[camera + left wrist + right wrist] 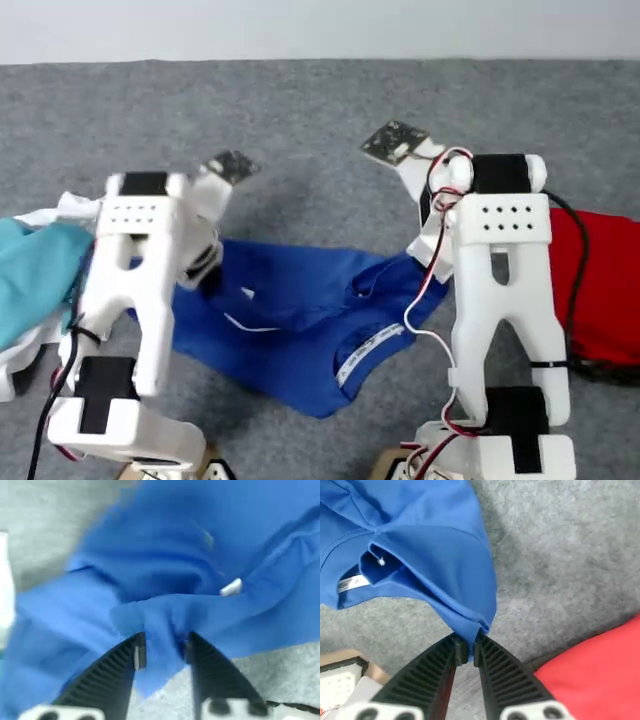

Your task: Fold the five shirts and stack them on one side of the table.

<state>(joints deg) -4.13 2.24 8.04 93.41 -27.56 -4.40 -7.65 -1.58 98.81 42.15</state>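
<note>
Left pincer (162, 647) open, right pincer (466, 647) grips blue shirt (430, 540); red shirt (600, 665) beside right.

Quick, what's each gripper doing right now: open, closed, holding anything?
Left gripper: partly open over a fold of the blue shirt.
Right gripper: closed on an edge of the same shirt.

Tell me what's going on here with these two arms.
The right arm is gripping the blue shirt, which lies rumpled on the grey table. The left pincer is partly open over a bunched fold, the right pincer pinches an edge. A red shirt lies at one side, a teal shirt at the other.
</note>
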